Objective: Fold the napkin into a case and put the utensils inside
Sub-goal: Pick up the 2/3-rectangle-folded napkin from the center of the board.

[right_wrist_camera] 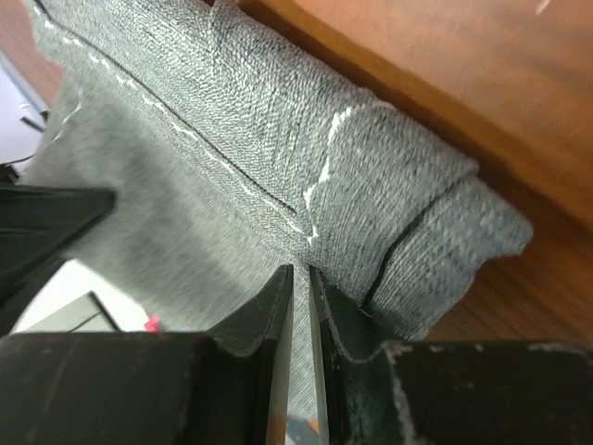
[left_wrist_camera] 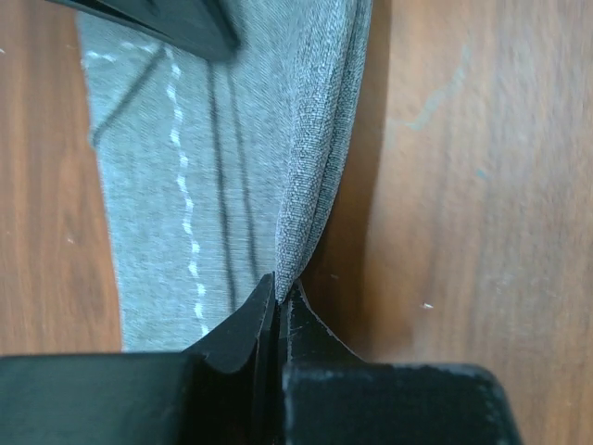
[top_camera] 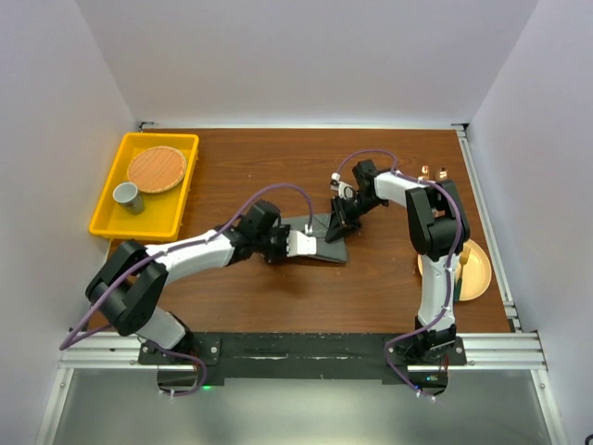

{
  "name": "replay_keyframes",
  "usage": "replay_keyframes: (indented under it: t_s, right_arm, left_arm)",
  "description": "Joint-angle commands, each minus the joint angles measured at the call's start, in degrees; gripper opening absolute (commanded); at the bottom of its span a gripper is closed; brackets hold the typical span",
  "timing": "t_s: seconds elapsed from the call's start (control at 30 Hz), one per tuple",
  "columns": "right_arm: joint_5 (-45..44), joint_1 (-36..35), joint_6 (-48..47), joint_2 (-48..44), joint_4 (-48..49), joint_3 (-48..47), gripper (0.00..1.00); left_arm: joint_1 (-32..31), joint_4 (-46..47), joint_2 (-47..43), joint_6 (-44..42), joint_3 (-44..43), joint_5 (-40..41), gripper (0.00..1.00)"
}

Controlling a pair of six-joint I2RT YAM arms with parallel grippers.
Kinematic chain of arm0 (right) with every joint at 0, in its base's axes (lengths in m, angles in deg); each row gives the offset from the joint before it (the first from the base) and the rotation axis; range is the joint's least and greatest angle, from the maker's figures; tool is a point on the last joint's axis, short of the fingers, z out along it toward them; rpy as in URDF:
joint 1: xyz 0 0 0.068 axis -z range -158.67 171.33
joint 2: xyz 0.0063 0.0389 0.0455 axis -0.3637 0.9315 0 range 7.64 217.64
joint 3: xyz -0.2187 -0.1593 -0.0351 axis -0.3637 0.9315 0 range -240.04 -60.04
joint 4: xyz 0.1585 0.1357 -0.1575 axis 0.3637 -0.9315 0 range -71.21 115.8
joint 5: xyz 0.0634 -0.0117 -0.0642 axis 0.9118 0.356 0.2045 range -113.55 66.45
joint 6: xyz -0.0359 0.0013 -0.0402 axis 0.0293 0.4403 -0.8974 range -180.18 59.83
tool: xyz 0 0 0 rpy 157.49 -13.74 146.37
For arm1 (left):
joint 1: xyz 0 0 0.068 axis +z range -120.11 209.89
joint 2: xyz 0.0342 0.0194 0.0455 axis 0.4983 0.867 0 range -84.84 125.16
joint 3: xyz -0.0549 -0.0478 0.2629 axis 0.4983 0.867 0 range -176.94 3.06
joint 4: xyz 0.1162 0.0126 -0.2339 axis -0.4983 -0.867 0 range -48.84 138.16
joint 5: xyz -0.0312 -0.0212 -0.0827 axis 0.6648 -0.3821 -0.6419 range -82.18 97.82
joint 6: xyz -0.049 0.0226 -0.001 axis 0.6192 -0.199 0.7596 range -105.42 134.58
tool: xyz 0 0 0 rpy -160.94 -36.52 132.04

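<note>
Pinching the napkin (left_wrist_camera: 232, 158) at its folded edge, the left gripper (left_wrist_camera: 278, 293) has its jaws pressed together, and the doubled cloth leaves the tips as a raised ridge. The fabric is a dark grey weave with a pale dashed stitch line along the hem. The right gripper (right_wrist_camera: 301, 278) shows only a slit between its jaws, with a thin layer of the grey fabric caught in it. Just beside it the cloth bunches into a rounded fold of several layers.

From above, the napkin lies mid-table (top_camera: 278, 167) as a folded strip. Its long axis runs left to right, the right end slightly nearer the arm bases, and the 2 grippers meet over it.

A yellow-orange plate (top_camera: 474, 269) sits near the right edge, partly under the right arm. Farther back on the left, a yellow tray (top_camera: 107, 221) holds a grey cup (top_camera: 127, 196) and a round woven mat (top_camera: 157, 168). Copper-coloured utensils (top_camera: 433, 172) lie at the far right, well apart from the napkin, only their ends showing.
</note>
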Motion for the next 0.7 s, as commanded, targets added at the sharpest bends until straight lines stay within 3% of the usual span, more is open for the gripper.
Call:
replay_keyframes:
  t_s: [0.0, 0.33, 0.67]
  right_arm:
    - [-2.5, 0.0, -3.2, -0.2, -2.5, -4.6, 0.20]
    - [2.9, -0.1, -3.9, -1.9, -8.5, -14.0, 0.26]
    - [1.2, -0.9, -4.8, 2.2, -6.8, -15.5, 0.25]
  left_arm:
    - [3.6, -9.1, 3.5, 2.3, -6.7, -13.3, 0.00]
    - [8.5, -19.3, 10.6, 0.5, -14.9, -24.4, 0.00]
    - [9.2, -21.7, 12.2, -0.8, -17.2, -25.1, 0.00]
